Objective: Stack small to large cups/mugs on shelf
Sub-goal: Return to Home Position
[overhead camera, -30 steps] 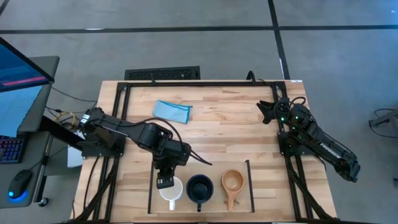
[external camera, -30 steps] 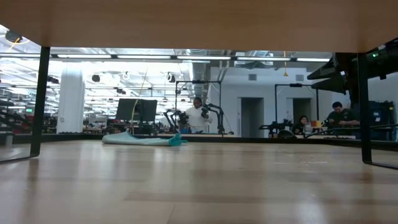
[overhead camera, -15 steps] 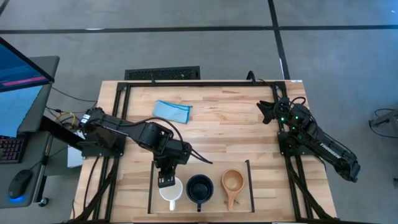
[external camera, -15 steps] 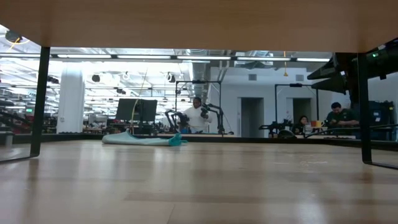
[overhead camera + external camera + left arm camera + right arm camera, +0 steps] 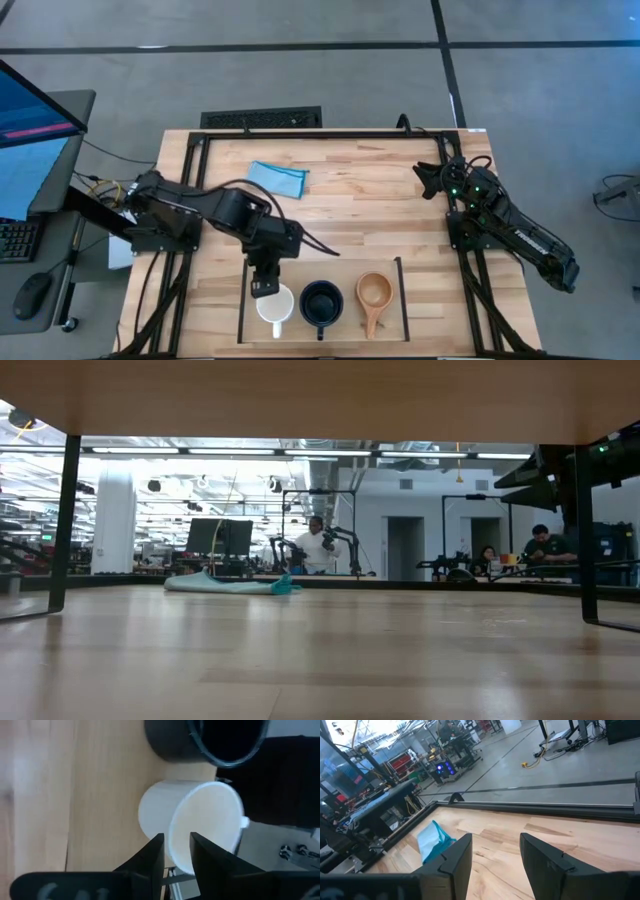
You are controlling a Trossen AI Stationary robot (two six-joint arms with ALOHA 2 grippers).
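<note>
Three cups stand upright in a row on the shelf [image 5: 401,295] at the table's near edge: a white mug [image 5: 276,306] on the left, a dark mug [image 5: 320,302] in the middle, and a tan wooden cup [image 5: 373,292] on the right. My left gripper [image 5: 263,289] points down over the white mug's far rim. In the left wrist view the gripper [image 5: 176,851] is a little open, with the white mug [image 5: 160,815] and the dark mug [image 5: 220,740] below it. My right gripper [image 5: 430,176] is open and empty at the table's far right. My left gripper is over the white mug's far rim [image 5: 173,840]. I cannot tell whether either finger touches it. The mug stands upright on the shelf.
A folded light-blue cloth [image 5: 277,177] lies at the far left of the table, and also shows in the right wrist view [image 5: 432,842]. Black frame rails [image 5: 300,133] run around the tabletop. The bare wood in the middle of the table holds nothing.
My left gripper has drawn back a little toward the table's far edge, and its arm has swung slightly toward the left. The white mug has stayed where it was on the shelf.
</note>
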